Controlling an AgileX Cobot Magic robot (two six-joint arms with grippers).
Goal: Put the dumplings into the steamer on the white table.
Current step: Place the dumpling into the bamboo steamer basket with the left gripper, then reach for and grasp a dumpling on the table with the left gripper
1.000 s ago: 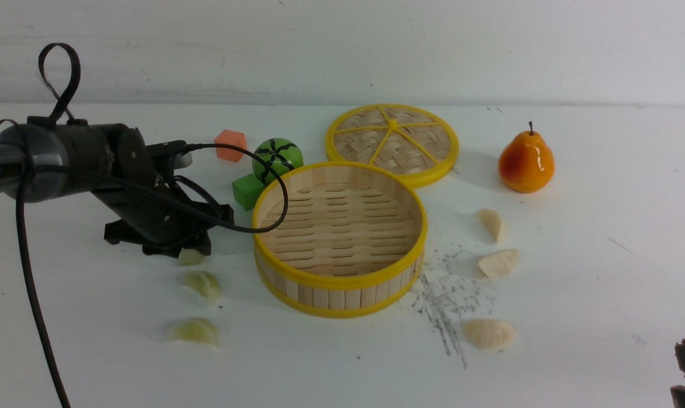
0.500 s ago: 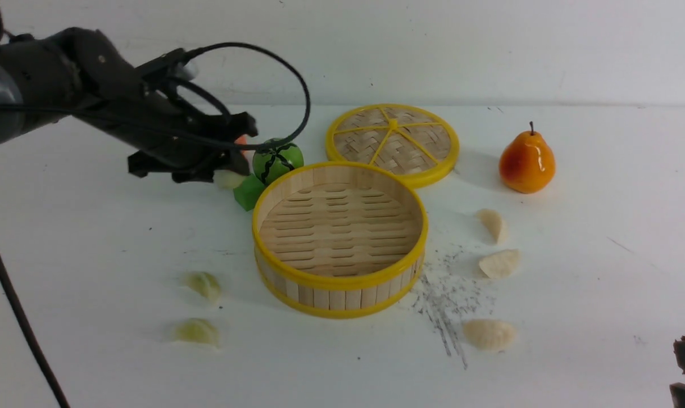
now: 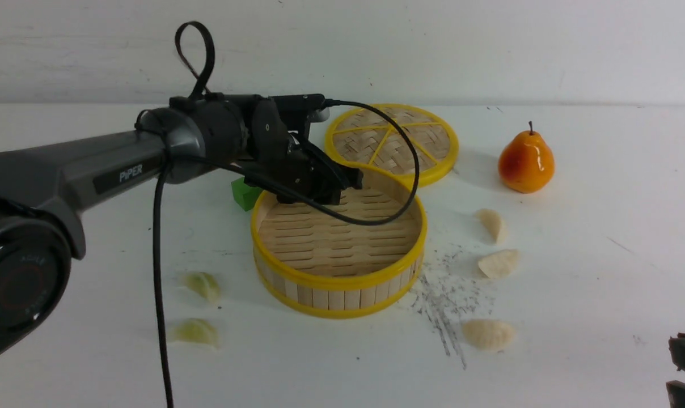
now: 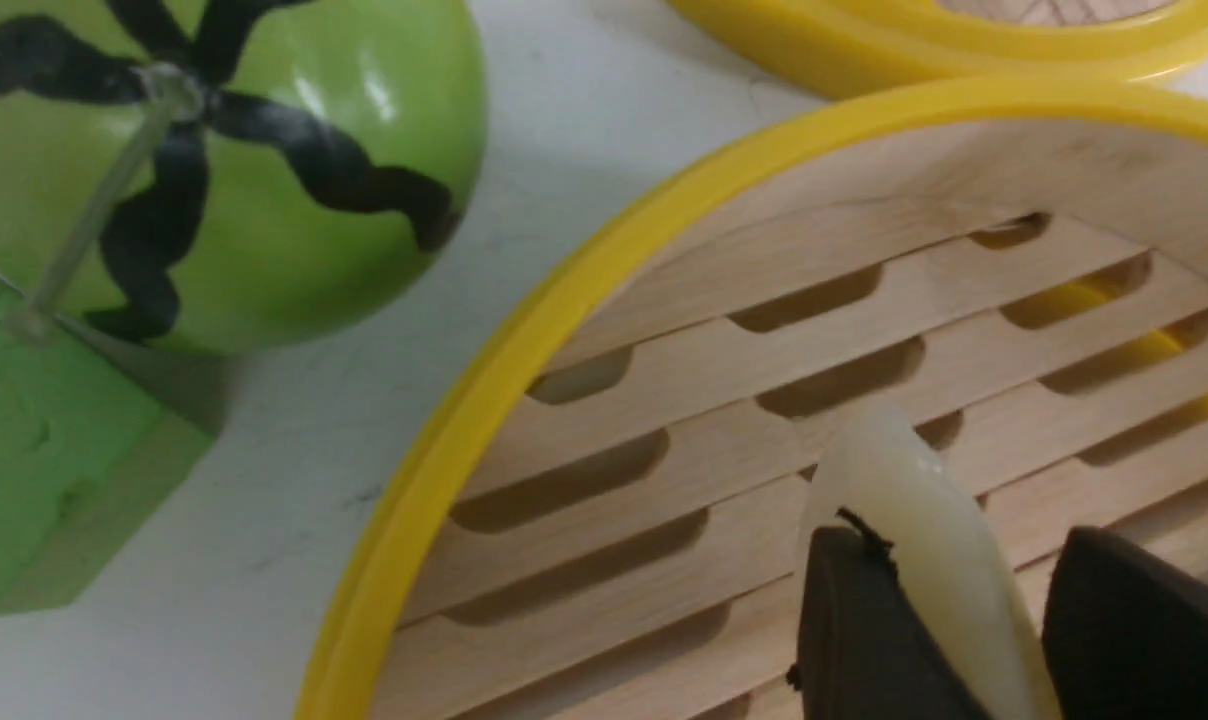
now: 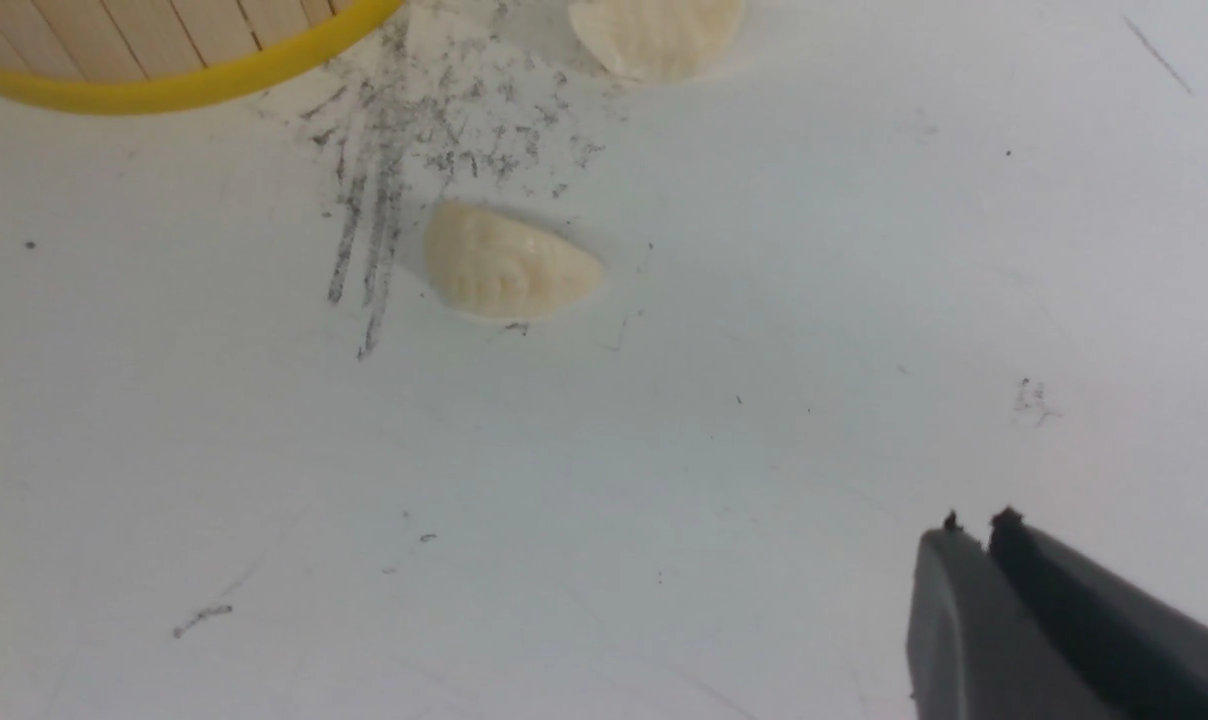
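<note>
Dumplings: six in all.
- One pale dumpling (image 4: 924, 520) between fingers of left gripper (image 3: 320, 195).
- Two green: green dumpling (image 3: 203, 285) and second green dumpling (image 3: 195, 331), both robot-side of left gripper.
- Three cream: cream dumpling (image 3: 493, 224), second cream dumpling (image 3: 498, 263), third cream dumpling (image 3: 488, 334), all between the two grippers.

Steamer (image 3: 342, 280): one, below left gripper.
Lid (image 3: 427, 141): one, just beyond left gripper.
Pear (image 3: 526, 161): one, well right of left gripper.
Green block (image 3: 245, 194): one, beside left gripper.
Watermelon ball (image 4: 214, 170): one, beside left gripper.
Grippers: two, counting right gripper (image 5: 976, 530).
</note>
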